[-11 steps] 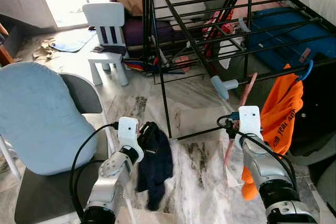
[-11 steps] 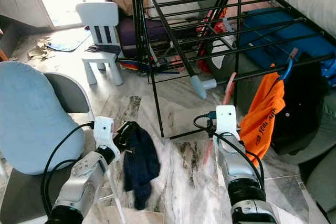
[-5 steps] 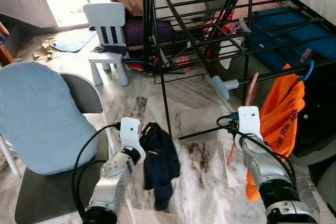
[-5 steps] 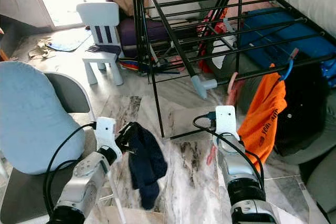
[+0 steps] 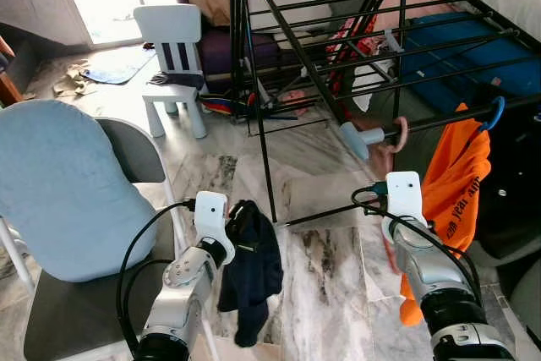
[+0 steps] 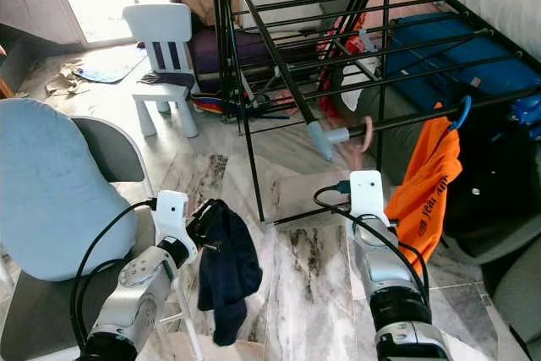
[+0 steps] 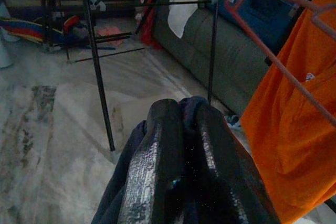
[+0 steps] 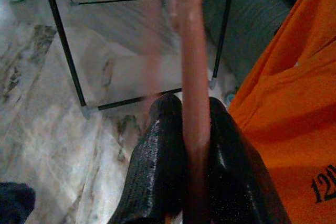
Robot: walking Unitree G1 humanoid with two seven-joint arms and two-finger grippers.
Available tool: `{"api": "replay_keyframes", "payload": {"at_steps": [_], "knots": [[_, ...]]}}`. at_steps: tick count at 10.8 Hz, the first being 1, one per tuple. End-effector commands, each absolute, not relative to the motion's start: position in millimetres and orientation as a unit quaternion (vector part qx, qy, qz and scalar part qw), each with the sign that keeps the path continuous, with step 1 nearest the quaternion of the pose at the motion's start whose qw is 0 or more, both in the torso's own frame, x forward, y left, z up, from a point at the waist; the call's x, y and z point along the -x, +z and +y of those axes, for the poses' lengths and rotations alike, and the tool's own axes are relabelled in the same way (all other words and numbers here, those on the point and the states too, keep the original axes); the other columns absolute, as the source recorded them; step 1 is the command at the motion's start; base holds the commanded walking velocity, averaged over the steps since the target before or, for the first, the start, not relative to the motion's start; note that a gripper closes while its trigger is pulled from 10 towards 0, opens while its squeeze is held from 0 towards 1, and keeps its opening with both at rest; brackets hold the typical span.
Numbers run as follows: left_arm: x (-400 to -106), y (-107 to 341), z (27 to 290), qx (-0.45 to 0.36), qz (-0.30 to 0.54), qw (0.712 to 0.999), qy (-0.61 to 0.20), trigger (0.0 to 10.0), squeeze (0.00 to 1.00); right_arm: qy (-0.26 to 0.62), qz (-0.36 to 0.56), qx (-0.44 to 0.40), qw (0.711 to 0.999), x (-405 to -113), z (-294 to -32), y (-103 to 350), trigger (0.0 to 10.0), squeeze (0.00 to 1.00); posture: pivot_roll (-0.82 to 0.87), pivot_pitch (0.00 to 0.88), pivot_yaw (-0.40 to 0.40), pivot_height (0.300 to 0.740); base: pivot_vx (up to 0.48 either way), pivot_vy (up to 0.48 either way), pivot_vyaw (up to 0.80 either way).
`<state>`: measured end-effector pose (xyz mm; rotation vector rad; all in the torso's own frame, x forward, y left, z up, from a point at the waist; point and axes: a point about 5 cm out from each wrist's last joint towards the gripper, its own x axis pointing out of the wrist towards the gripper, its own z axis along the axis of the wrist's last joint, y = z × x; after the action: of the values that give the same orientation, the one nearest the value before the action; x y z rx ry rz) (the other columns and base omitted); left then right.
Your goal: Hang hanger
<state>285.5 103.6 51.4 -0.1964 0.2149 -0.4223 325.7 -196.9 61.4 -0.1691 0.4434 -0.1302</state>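
Observation:
My right gripper [image 8: 191, 107] is shut on a long bar of a pink hanger [image 8: 193, 61]. The hanger's hook [image 5: 397, 134], blurred, is up at the front rail of the black drying rack [image 5: 297, 36]; I cannot tell whether it touches the rail. Just to the right, an orange shirt [image 5: 454, 182] hangs from that rail on a blue hanger [image 5: 497, 113]. My left gripper [image 7: 181, 109] is shut on a dark navy garment [image 5: 254, 275], which dangles low over the marble floor to the left of the rack's front leg.
A grey chair with a pale blue cushion [image 5: 59, 183] stands close on my left. A small white child's chair [image 5: 173, 48] is further back. Clothes and a grey sofa [image 7: 210, 51] lie under and behind the rack. Bare marble floor [image 5: 330, 293] lies between my arms.
The pink hanger has turned a little, its hook still by the rack's front rail. The navy garment has swung slightly in my left gripper.

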Motion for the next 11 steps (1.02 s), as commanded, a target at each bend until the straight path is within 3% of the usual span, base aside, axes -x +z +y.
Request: {"api": "replay_keyframes", "payload": {"at_steps": [1, 4, 6, 9, 11], "knots": [[-287.7, 53.9, 102.7, 0.089, 0.103, 0.968, -0.213, 10.0, 0.0, -0.058, 0.211, 0.089, 0.972, -328.0, -194.4, 66.5, 0.0, 0.0, -0.2, 0.0, 0.048, 0.74, 0.0, 0.0, 0.0], [-287.6, 54.0, 101.8, 0.089, 0.106, 0.968, -0.212, 10.0, 0.0, -0.055, 0.205, 0.094, 0.973, -326.9, -193.1, 67.0, 0.0, 0.0, -0.19, 0.0, 0.05, 0.74, 0.0, 0.0, 0.0], [-285.9, 58.9, 100.6, 0.1, 0.095, 0.97, -0.199, 10.0, 0.0, -0.068, 0.146, 0.093, 0.983, -322.9, -195.4, 79.1, 0.0, 0.0, -0.18, 0.0, 0.046, 0.74, 0.0, 0.0, 0.0], [-282.6, 57.9, 105.0, 0.09, 0.093, 0.977, -0.172, 10.0, 0.0, -0.061, 0.1, 0.085, 0.989, -300.2, -196.5, 78.6, 10.0, 0.0, -0.18, 0.0, 0.041, 0.74, 0.0, 0.0, 0.0], [-281.4, 57.6, 109.7, 0.085, 0.091, 0.981, -0.149, 10.0, 0.0, -0.037, 0.116, 0.106, 0.987, -278.4, -201.1, 58.0, 10.0, 0.0, -0.18, 0.0, 0.037, 0.74, 0.0, 0.0, 0.0]]}}
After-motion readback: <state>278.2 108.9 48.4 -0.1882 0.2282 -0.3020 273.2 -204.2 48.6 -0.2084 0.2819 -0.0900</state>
